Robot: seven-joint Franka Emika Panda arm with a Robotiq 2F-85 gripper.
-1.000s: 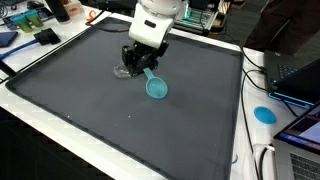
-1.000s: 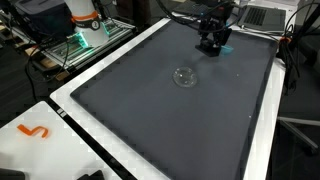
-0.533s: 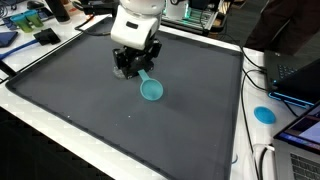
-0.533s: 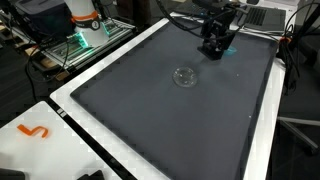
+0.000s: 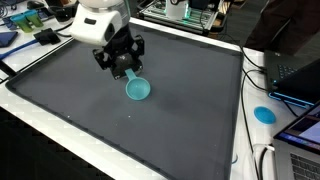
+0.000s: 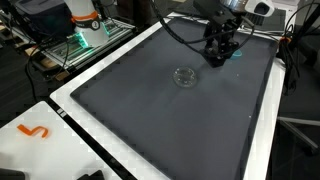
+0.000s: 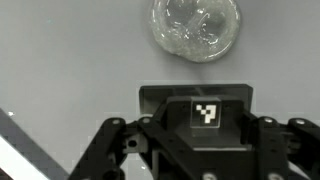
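gripper (image 5: 123,68): pinching the scoop (image 5: 137,90) by its handle, over the mat's (image 5: 60,100) far half | scoop: bowl at 5 o'clock from the jaws, long axis 11–5 | dish (image 6: 184,76): clear, at 8 o'clock from the gripper, apart; 12 o'clock in wrist view

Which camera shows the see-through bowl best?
The wrist view: the clear bowl fills the top, big and close. In an exterior view it is only a small faint ring on the dark mat. In an exterior view the gripper, holding a teal scoop, hides it.
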